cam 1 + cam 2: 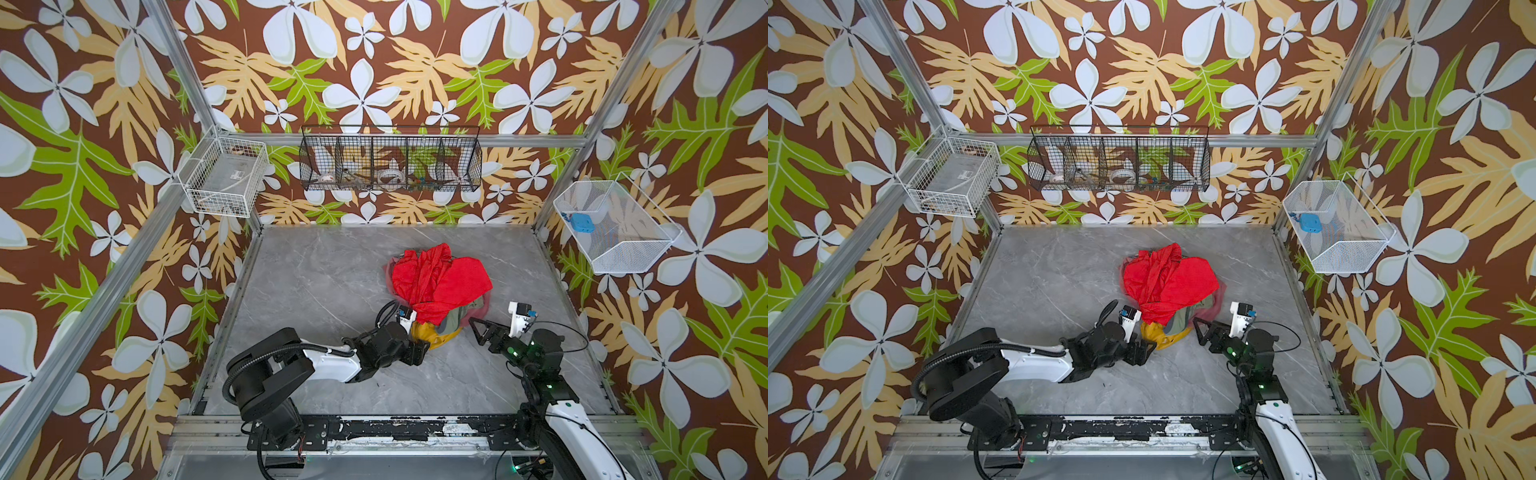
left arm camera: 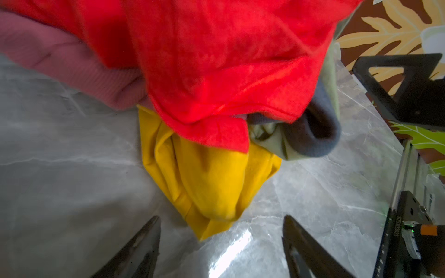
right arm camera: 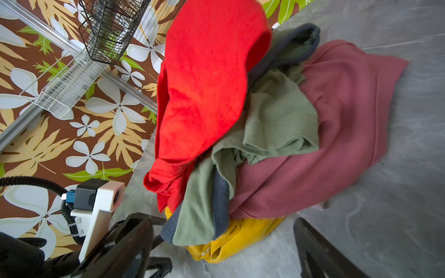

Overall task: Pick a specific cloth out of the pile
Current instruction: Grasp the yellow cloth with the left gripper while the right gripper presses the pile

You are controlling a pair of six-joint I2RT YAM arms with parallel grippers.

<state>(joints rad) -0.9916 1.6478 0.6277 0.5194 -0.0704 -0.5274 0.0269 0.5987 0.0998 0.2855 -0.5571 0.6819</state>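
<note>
Your left gripper is open and empty, jaws either side of the tip of the cloth, which sticks out from under the pile on the robot's side. Close on yellow only, then draw back slowly so the red cloth slips off.

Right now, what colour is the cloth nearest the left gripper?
Mustard yellow cloth, clearest in left wrist view.

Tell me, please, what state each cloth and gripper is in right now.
mustard-yellow cloth, bunched, one end under the pile, tip loose on the table
bright red cloth, crumpled, draped atop the pile
dusty pink cloth, lying beneath the pile
left gripper, open, jaws either side of the yellow tip
right gripper, open, empty, beside the pile
</note>
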